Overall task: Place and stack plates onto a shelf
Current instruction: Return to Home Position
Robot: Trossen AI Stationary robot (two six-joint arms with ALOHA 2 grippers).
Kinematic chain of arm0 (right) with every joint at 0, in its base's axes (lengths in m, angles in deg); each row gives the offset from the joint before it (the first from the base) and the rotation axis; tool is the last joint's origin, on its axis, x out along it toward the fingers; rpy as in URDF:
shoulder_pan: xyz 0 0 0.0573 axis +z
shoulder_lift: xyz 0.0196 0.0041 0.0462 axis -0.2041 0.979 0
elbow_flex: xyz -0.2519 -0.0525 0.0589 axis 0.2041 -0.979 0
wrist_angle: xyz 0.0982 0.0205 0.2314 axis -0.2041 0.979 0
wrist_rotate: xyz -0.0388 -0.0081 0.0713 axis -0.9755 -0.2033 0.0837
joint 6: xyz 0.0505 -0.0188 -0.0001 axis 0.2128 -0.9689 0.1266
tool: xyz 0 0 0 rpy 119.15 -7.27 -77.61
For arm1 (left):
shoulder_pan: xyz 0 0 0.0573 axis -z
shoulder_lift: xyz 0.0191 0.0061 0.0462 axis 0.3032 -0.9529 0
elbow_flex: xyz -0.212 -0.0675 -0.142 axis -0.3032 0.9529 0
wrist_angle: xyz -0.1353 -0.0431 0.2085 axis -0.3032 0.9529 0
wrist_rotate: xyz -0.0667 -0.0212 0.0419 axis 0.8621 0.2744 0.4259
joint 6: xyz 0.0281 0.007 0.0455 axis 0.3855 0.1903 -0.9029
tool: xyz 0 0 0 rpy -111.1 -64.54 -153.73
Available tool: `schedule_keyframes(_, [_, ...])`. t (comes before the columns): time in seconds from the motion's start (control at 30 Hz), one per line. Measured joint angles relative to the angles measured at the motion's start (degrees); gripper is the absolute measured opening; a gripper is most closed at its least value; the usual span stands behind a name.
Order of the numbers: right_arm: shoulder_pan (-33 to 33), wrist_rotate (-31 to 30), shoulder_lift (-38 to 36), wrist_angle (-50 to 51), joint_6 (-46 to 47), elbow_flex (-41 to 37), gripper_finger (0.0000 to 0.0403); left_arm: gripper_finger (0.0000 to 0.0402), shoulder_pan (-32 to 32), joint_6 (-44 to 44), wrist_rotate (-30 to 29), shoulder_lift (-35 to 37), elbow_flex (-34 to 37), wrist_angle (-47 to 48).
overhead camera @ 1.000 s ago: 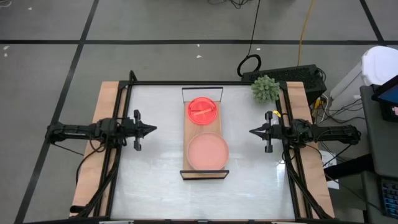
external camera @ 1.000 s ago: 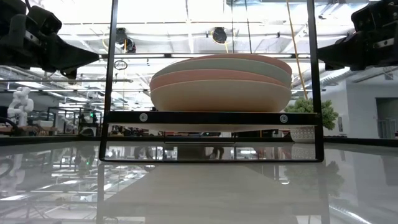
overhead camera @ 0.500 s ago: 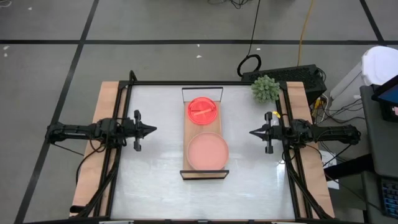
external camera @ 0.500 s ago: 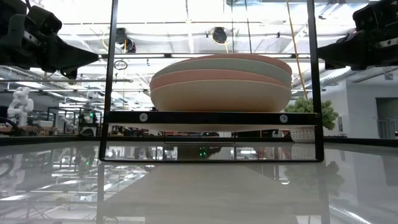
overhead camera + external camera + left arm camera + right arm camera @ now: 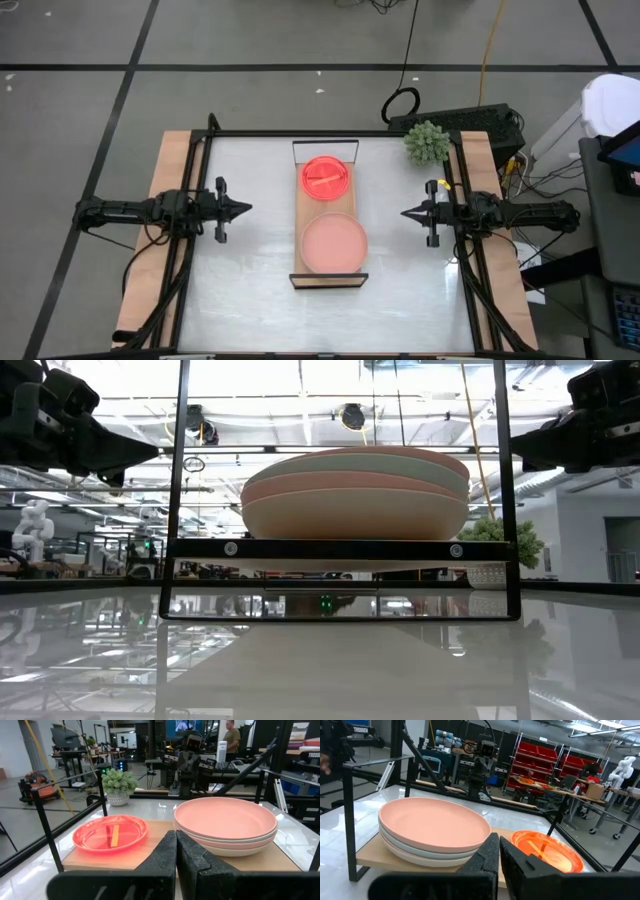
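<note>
On the light-wood shelf (image 5: 305, 215) in the table's middle rests a stack of large plates (image 5: 334, 244), dusty pink on top, over pale grey-green and beige ones (image 5: 355, 495). Farther back on the board lies a red-orange translucent plate (image 5: 325, 178). My left gripper (image 5: 246, 208) hovers shut at the table's left, pointing level at the shelf. My right gripper (image 5: 405, 213) hovers shut at the table's right, facing it. Both are empty. The wrist views show the big stack (image 5: 225, 820) (image 5: 435, 827) and the orange plate (image 5: 110, 834) (image 5: 547, 851) beyond the shut fingers.
A spiky green plant (image 5: 427, 143) in a white pot stands at the table's far right corner. Thin black wire frames (image 5: 180, 490) rise at the shelf's short ends. Wooden strips (image 5: 160, 240) run along the table's left and right sides. A person stands far off in the room (image 5: 231, 735).
</note>
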Motion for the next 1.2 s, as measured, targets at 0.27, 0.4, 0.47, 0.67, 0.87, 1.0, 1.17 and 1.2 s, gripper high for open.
schedule_keyframes(0.27, [0.0, -0.26, 0.0, -0.92, -0.46, -0.04, 0.0, 0.0001, 0.0, 4.47, -0.02, 0.0, 0.11, -1.69])
schedule_keyframes(0.4, [0.0, -0.26, 0.0, -1.41, -0.04, -0.09, 0.0, 0.0001, 0.0, 4.14, -0.02, 0.0, 0.11, -1.88])
schedule_keyframes(0.47, [0.0, -0.26, 0.0, -1.45, -0.03, -0.09, 0.0, 0.0001, 0.02, 4.17, -0.02, 0.0, 0.11, -2.02])
schedule_keyframes(0.67, [0.0, -0.28, 0.0, -2.08, 0.11, -0.11, 0.0, 0.0001, 0.02, 4.62, -0.02, 0.0, 0.11, -2.1])
schedule_keyframes(0.87, [0.0, -0.32, 0.0, -4.64, 0.12, -0.22, 0.0, 0.0001, 0.04, 6.19, 0.02, 0.0, 0.11, -0.79])
schedule_keyframes(1.0, [0.0, -0.37, 0.0, -5.33, 0.13, -0.22, 0.0, 0.0001, 0.04, 8.9, 0.75, -0.59, 0.03, -0.06])
schedule_keyframes(1.17, [0.0, -0.35, 0.0, -5.71, 0.13, -0.22, 0.0, 0.0001, 0.04, 8.94, 0.8, -0.61, 0.02, -0.09])
schedule_keyframes(1.2, [0.0, -0.35, 0.0, -5.79, 0.13, -0.22, 0.0, 0.0001, 0.04, 8.95, 0.79, -0.61, 0.02, -0.14])
